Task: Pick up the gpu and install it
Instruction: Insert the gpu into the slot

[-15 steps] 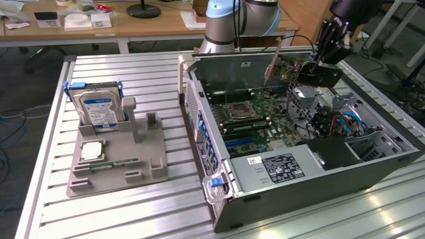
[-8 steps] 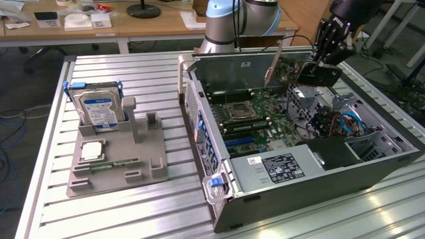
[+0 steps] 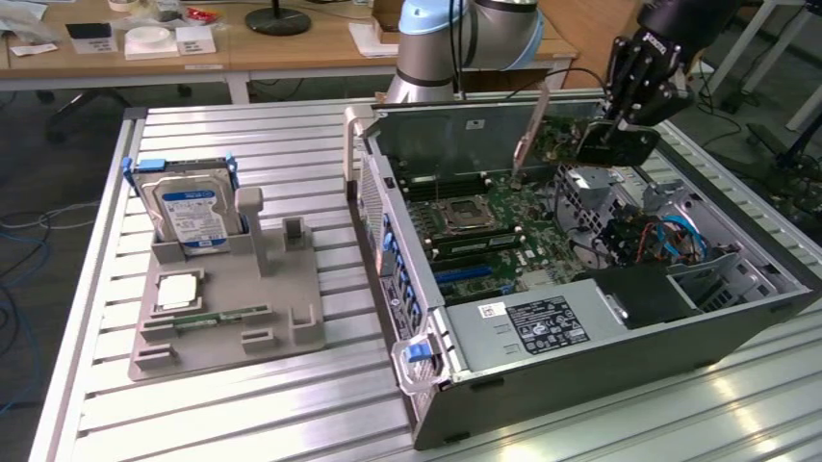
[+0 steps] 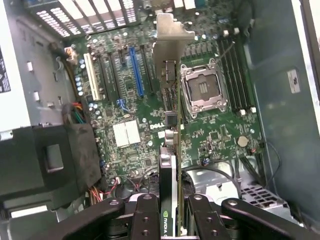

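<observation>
Arm at work on an open computer: I am clamping the gpu [image 3: 614, 147] in my claw [image 3: 623, 117], at two o'clock in the exterior view, over the open case [image 3: 578, 375]. The card is hanging on edge above the motherboard [image 3: 495, 217] and is not seated in any slot. Its silver bracket [image 3: 528, 130] is sticking out at nine o'clock from the black shroud, toward the rear wall of the case.

In the wrist view my claw [image 4: 172, 200] is squeezing the gpu [image 4: 167, 165] from both sides, one finger [image 4: 145, 215] pressing on each face. The card is running edge-on away from the camera, with the bracket [image 4: 170, 35] at its far end. Below it the board is showing a blue slot [image 4: 136, 70] on one side and the CPU socket [image 4: 204, 90] on the other.

On the table [image 3: 257, 135], at nine o'clock from the case, a grey holder [image 3: 244, 279] is carrying a hard drive [image 3: 192, 207] standing upright and a memory stick [image 3: 218, 315] standing on its long edge.
</observation>
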`<state>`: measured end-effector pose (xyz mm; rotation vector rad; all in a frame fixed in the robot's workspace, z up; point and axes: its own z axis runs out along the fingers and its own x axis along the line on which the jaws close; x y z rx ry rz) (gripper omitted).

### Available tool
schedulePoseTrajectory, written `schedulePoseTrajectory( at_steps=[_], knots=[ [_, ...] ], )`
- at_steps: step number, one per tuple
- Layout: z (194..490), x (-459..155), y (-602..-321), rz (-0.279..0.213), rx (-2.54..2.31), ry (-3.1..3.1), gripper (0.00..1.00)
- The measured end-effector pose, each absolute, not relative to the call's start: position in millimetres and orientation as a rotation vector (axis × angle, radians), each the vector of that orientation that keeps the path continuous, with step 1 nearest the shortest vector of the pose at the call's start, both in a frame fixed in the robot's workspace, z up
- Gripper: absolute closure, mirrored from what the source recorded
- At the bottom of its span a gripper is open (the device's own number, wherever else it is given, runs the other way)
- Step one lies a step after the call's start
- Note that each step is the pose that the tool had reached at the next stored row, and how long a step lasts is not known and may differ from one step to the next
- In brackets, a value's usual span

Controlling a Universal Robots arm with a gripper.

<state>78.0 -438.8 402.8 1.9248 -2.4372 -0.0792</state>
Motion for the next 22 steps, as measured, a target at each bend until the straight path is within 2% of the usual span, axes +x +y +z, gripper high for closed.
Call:
schedulePoseTrajectory(
  at_steps=[22],
  knots=[
    [400.4,77.0,-438.7,-0.08,2.028,-2.352,0.74]
  ],
)
